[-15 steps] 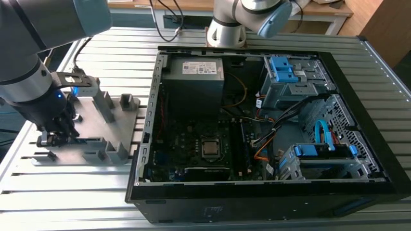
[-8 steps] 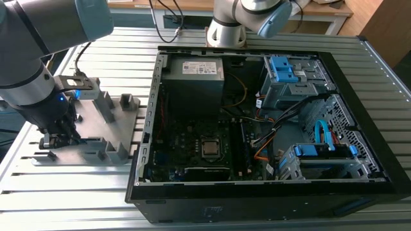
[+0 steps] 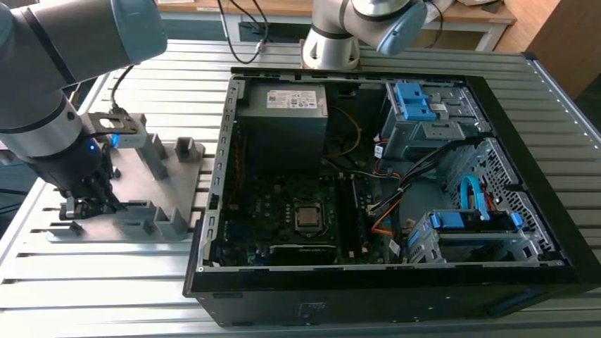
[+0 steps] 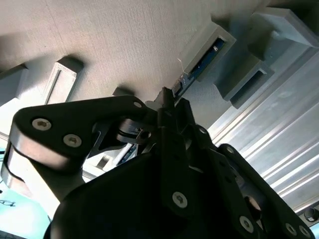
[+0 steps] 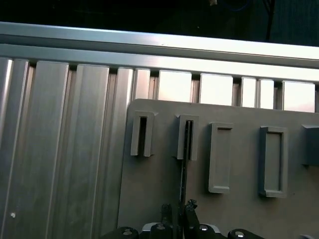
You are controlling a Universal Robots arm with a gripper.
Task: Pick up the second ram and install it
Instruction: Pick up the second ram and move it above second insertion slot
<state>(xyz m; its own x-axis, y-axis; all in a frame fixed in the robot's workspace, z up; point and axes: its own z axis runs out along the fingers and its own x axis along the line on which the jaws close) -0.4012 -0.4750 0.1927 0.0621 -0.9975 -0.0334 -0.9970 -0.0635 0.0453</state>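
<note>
The second ram (image 5: 185, 159) shows edge-on in the first wrist view as a thin dark stick standing in a slot of the grey holder (image 5: 239, 209). In the second wrist view its blue-green board (image 4: 205, 60) lies in that slot. My gripper (image 5: 178, 211) sits over the stick's near end, with a black finger (image 5: 190, 208) on each side closing on it. The fingertips (image 4: 167, 99) are at the board's end in the second wrist view. In the exterior view the gripper (image 3: 86, 205) is low over the holder (image 3: 141, 218), at the exterior view's left, apart from the computer case (image 3: 214, 211).
The open computer case holds a motherboard with the CPU socket (image 3: 307, 217), long memory slots (image 3: 356, 211) beside it, blue drive cages (image 3: 418, 105) and loose cables (image 3: 469, 193). Upright ribs (image 3: 153, 151) rise from the holder. The ribbed aluminium table (image 3: 103, 282) spreads all around.
</note>
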